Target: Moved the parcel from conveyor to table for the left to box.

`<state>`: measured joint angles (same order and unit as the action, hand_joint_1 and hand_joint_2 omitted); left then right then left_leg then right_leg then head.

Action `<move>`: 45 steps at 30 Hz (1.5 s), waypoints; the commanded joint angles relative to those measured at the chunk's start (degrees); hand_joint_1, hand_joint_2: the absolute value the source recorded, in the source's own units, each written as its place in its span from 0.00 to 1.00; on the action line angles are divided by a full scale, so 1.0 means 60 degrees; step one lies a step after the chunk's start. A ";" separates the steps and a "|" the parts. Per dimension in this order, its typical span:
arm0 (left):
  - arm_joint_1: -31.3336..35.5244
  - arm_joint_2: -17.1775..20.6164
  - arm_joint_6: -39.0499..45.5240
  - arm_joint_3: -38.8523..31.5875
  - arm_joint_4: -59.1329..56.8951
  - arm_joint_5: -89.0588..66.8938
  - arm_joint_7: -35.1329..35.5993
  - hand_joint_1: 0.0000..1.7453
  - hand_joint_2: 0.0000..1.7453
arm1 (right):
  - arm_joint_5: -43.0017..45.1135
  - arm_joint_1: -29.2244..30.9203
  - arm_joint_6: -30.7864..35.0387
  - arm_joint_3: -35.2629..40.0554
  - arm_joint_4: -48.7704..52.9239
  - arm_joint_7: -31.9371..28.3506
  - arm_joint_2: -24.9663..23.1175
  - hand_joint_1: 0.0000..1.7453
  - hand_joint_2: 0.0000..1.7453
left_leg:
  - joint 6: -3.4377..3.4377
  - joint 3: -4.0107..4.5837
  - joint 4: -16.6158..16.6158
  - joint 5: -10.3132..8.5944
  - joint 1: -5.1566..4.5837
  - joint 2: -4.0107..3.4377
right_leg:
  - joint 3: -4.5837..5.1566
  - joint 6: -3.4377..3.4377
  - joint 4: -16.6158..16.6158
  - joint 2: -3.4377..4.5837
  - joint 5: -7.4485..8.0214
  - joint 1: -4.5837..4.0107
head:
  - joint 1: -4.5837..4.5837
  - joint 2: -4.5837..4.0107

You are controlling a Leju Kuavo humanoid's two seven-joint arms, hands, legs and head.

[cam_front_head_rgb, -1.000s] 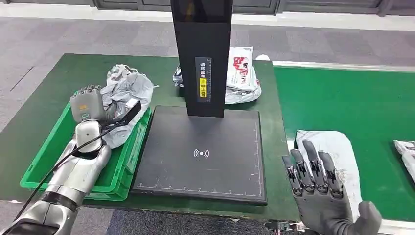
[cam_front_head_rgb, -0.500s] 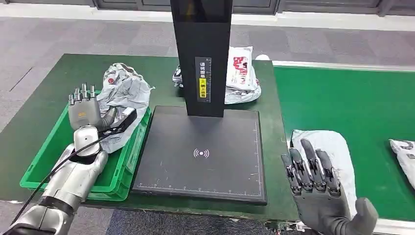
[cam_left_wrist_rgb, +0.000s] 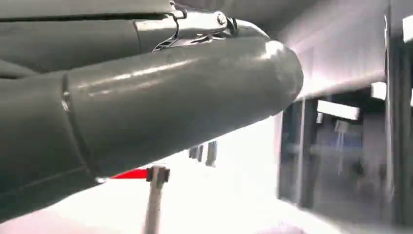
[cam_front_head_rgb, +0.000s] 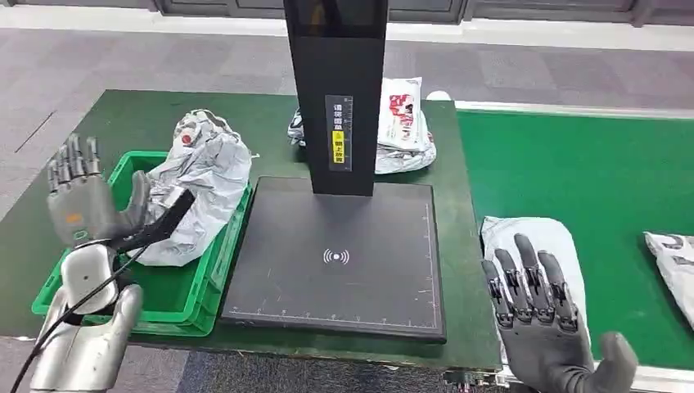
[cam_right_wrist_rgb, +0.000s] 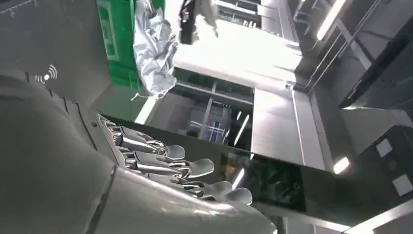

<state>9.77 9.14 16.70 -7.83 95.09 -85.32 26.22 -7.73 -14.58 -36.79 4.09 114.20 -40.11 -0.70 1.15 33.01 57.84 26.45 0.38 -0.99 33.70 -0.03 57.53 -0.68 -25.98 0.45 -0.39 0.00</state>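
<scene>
A grey plastic parcel [cam_front_head_rgb: 200,192] lies crumpled in the green box [cam_front_head_rgb: 176,291] at the table's left, draped over its far rim. My left hand [cam_front_head_rgb: 86,201] is raised over the box's left side, fingers spread, holding nothing, apart from that parcel. Another pale grey parcel [cam_front_head_rgb: 540,246] lies on the green conveyor [cam_front_head_rgb: 573,164] near its left edge. My right hand [cam_front_head_rgb: 544,323] hovers just in front of it at the near edge, fingers apart and empty. In the right wrist view the box parcel [cam_right_wrist_rgb: 156,48] shows past the fingers [cam_right_wrist_rgb: 195,168].
A black scanner pad [cam_front_head_rgb: 340,258] with a tall black post [cam_front_head_rgb: 340,90] sits mid-table. White and red parcels [cam_front_head_rgb: 405,123] lie behind the post. A further parcel [cam_front_head_rgb: 675,258] rides the conveyor at the right edge.
My left hand has drawn back to the left and up. The conveyor parcels have drifted slightly left. My right hand barely moved.
</scene>
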 commanded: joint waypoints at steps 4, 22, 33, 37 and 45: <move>-0.1582 -0.2689 0.3040 -0.3385 0.3906 0.2604 -0.2900 0.00 0.00 | -0.0263 -0.0221 -0.0093 -0.0794 -0.0189 0.0018 -0.0244 0.00 0.00 | -0.0010 0.0000 0.0002 0.0012 0.0002 0.0005 | -0.0004 -0.0009 -0.0007 0.0006 -0.0010 -0.0002 | 0.0000 0.0000; -0.1412 -0.3102 0.2814 0.0887 0.2741 0.5205 -0.6164 0.00 0.00 | -0.2278 0.0984 0.1793 -0.4903 -0.2436 0.2651 -0.2045 0.00 0.00 | -0.0026 -0.0037 -0.0025 -0.0009 0.0000 0.0075 | -0.0060 -0.0016 -0.0047 -0.0063 0.0000 0.0003 | 0.0000 0.0000; -0.1538 -0.2795 0.2040 0.1021 0.2890 0.6004 -0.6067 0.00 0.00 | -0.2814 0.1024 0.2249 -0.5038 -0.2341 0.3203 -0.2235 0.00 0.00 | -0.0028 -0.0036 -0.0028 -0.0003 -0.0002 0.0057 | -0.0058 -0.0021 -0.0046 -0.0036 0.0002 0.0003 | 0.0004 0.0000; -0.1523 -0.3089 -0.0378 0.1801 0.1687 0.8299 -0.6459 0.00 1.00 | -0.4257 0.2076 0.3853 -0.5756 -0.3189 0.4777 -0.1493 0.00 1.00 | -0.0034 -0.0033 -0.0026 -0.0007 -0.0011 0.0044 | -0.0053 -0.0024 -0.0045 -0.0027 0.0009 0.0010 | 0.0004 0.0000; -0.1383 -0.3300 -0.1766 0.2989 -0.0685 0.9423 -0.6549 0.00 1.00 | -0.6669 0.2790 0.4866 -0.5814 -0.5274 0.6384 -0.0517 0.00 1.00 | -0.0058 -0.0047 -0.0048 -0.0022 -0.0013 0.0041 | -0.0073 -0.0056 -0.0083 -0.0025 0.0043 0.0036 | 0.0004 0.0000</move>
<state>-0.24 -10.12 9.11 2.43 106.66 -31.84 -13.00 -40.23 -3.89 -9.14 -27.73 98.71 -6.15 -9.58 0.89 32.96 57.87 26.47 0.26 -0.94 33.59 -0.38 57.43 -0.80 -25.85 0.69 -0.37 0.00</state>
